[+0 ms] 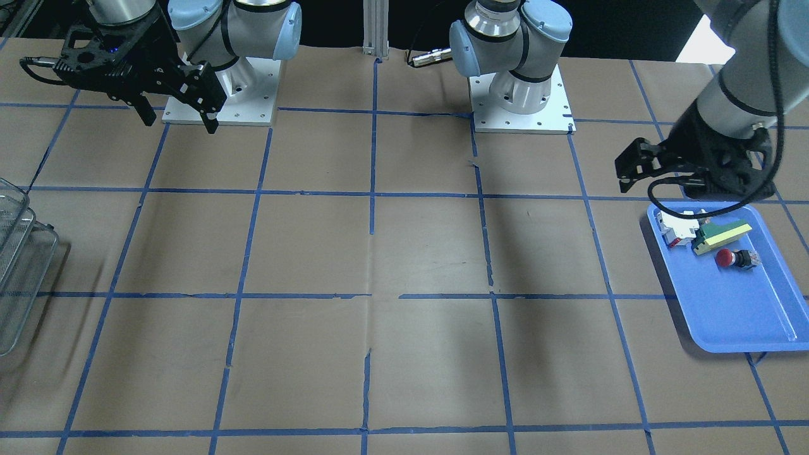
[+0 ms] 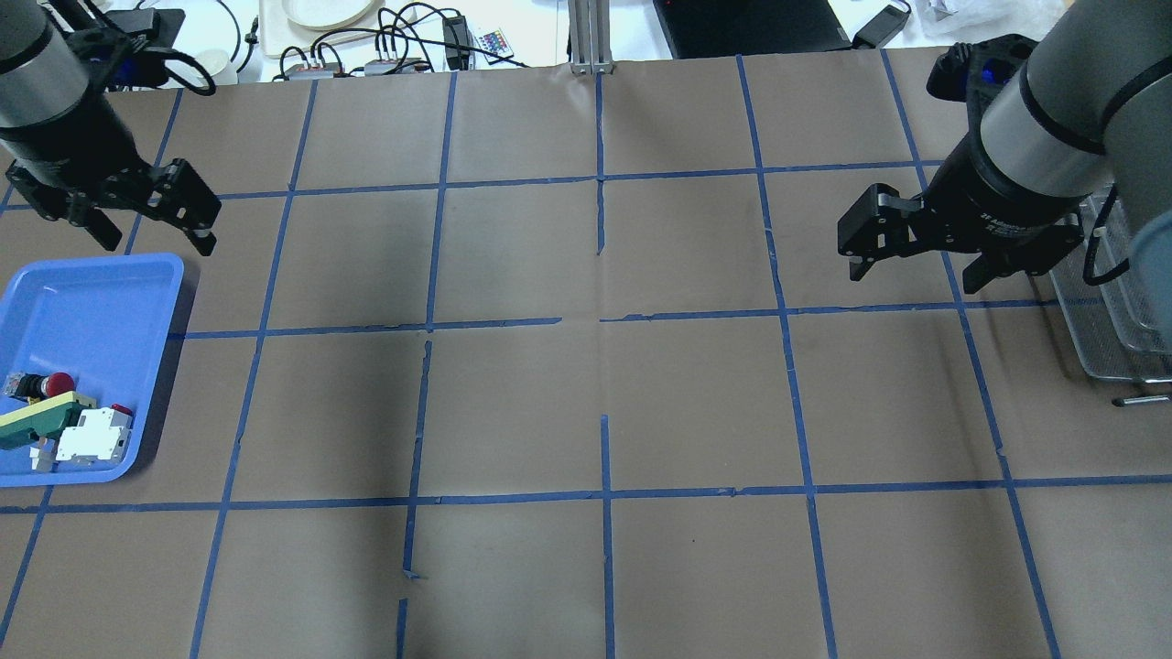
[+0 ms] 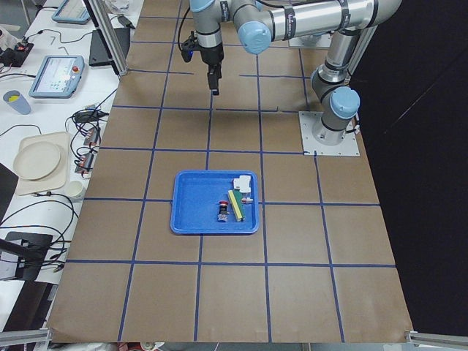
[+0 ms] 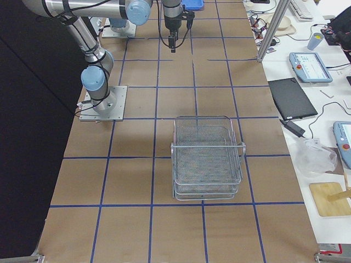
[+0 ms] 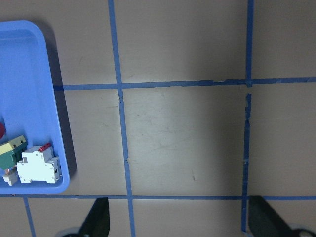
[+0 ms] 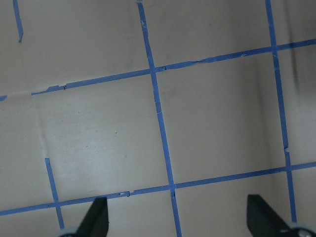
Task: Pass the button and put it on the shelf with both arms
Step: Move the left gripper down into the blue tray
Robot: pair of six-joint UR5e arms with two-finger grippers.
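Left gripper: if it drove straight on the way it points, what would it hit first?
The left gripper points down, so most likely the paper-covered table, just beside the blue tray, not in it. Nothing shows between; its height is unclear.

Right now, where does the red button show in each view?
Front-facing: button far right.
Overhead: button left edge.
Exterior left: button centre.
Exterior right: not visible.
Left wrist: button's red head, left edge.
Right wrist: absent.
Shared landmark: the blue tray holding it.
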